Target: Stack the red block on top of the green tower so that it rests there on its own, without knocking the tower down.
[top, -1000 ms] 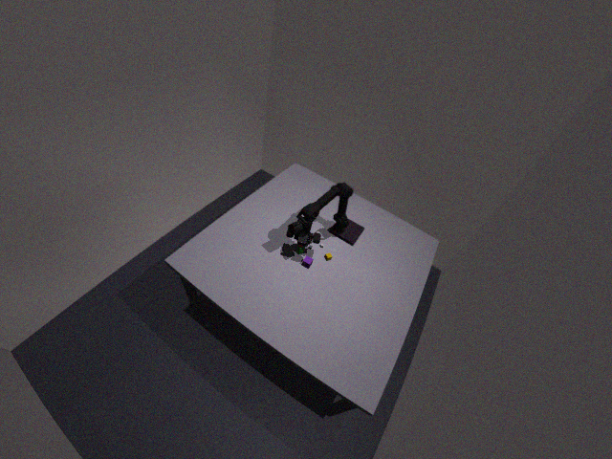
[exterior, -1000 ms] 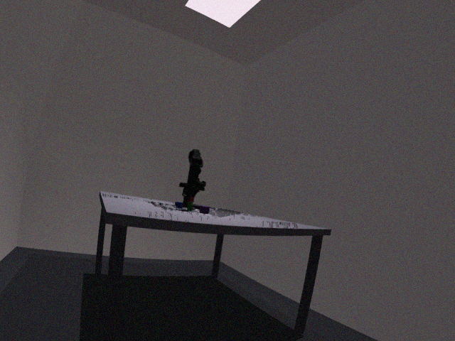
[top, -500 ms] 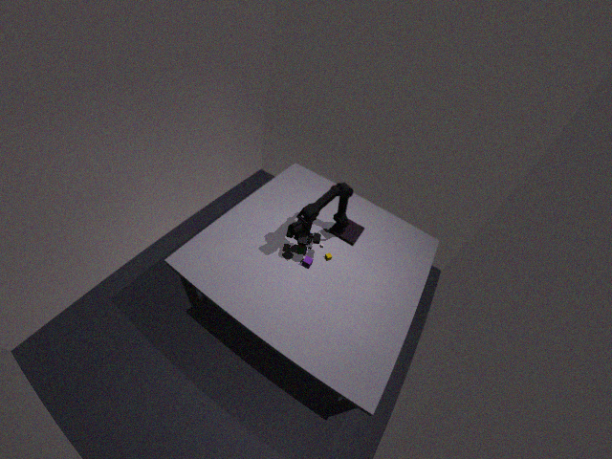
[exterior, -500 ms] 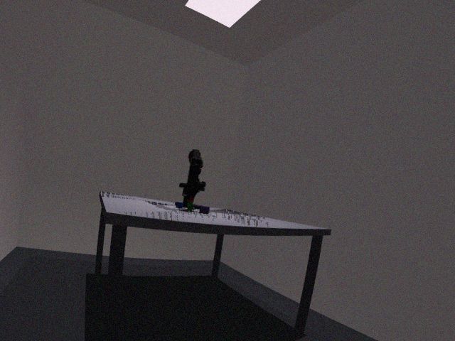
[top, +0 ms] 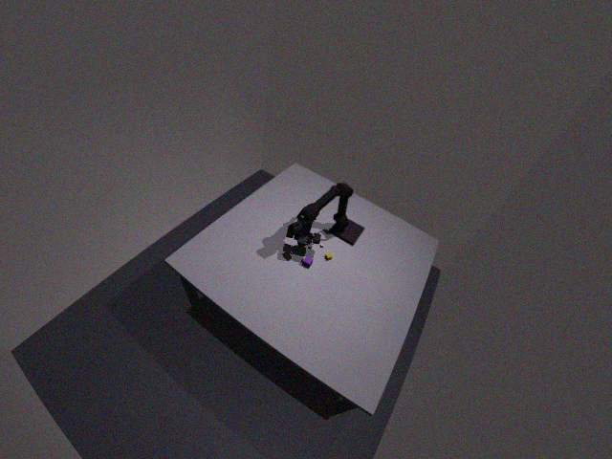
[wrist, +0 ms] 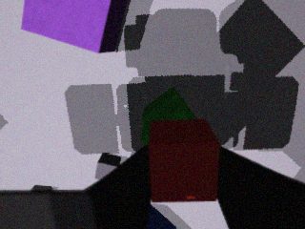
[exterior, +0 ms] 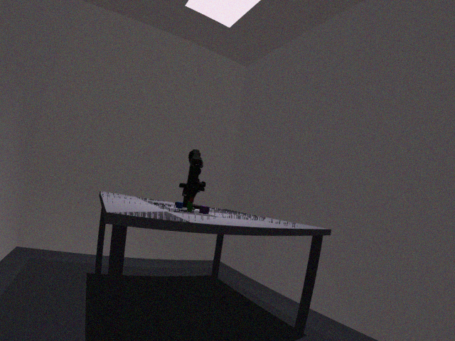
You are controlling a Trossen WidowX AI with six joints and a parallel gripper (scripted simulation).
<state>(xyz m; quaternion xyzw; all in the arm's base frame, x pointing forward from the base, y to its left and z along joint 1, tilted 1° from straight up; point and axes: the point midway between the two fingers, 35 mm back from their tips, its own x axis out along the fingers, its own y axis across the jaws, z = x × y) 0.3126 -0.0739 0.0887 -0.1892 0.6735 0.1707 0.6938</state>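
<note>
The gripper (wrist: 183,210) clenches the dark red cube (wrist: 183,159) just above the shadowed green cube tower (wrist: 167,112), seemingly lined up for a gentle set-down.

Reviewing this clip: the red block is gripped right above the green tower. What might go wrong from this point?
1. In the wrist view the red block, clamped in the gripper, hides most of the green tower, and the green that shows sits off to one side. Released off-centre, it may tip off.
2. The fingers flank the block near the tower, so lowering or retreating might knock it down.
3. The purple block lies close by and could be bumped on the way out.
</note>
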